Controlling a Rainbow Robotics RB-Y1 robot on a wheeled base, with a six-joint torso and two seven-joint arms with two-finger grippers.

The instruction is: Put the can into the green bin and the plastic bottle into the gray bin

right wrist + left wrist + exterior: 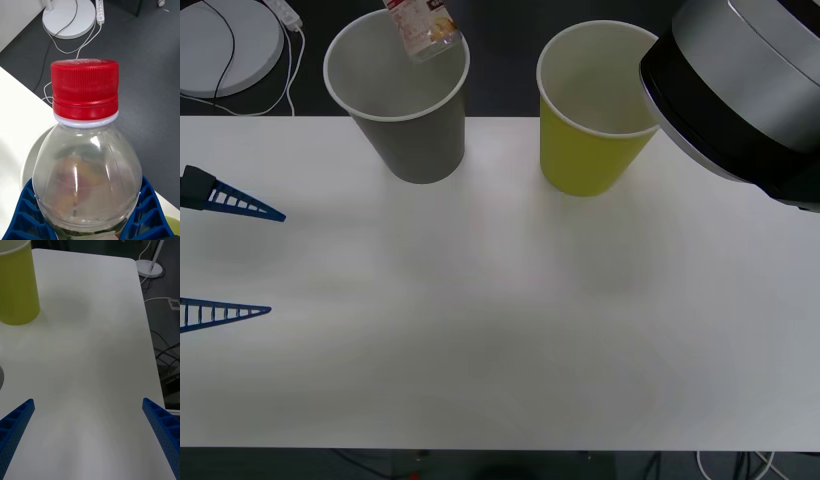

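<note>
The plastic bottle (88,165), clear with a red cap (85,90), sits between the blue fingers (26,210) of my right gripper (88,213), which is shut on it. In the front view the plastic bottle (420,25) hangs tilted over the far rim of the gray bin (410,130). The green bin (585,150) stands to the right of the gray one, partly behind my right arm (740,90). My left gripper (278,262) is open over the table's left side, holding nothing; from its wrist the green bin (17,288) shows. The can is out of view.
The white table (500,340) stretches in front of both bins, which stand near its far edge. Beyond that edge, on the dark floor, lie a white round base (225,45) with cables and a power strip (99,9).
</note>
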